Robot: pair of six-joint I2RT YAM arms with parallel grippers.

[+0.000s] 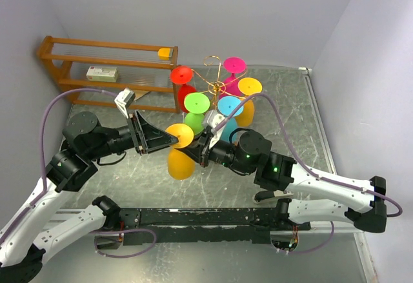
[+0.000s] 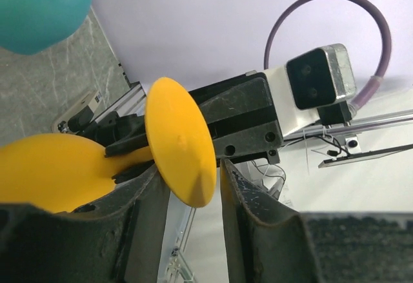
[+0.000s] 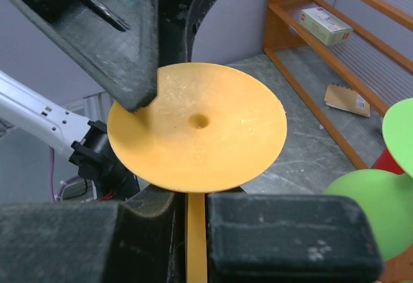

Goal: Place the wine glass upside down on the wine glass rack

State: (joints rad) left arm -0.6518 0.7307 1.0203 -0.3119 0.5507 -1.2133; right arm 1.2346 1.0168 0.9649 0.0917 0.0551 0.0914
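Wine glass (image 1: 181,164): right gripper (image 3: 193,212) clamps stem (image 3: 195,244), left gripper (image 2: 192,193) ajar at foot (image 3: 197,125); 5 glasses (image 1: 197,102) on rack (image 1: 218,88).

A robot lab: blank partition walls (image 1: 193,12) enclosing table (image 1: 303,128).

The wine glass (image 1: 181,162) is foot-up between my grippers, with my left gripper (image 1: 174,139) to its left at the foot and my right gripper (image 1: 201,149) to its right on the stem. Just behind it is the wine glass rack (image 1: 216,88) (other glasses (image 1: 197,102) hang on it). The shelf unit (image 1: 64,60) stands back left, by the wall.
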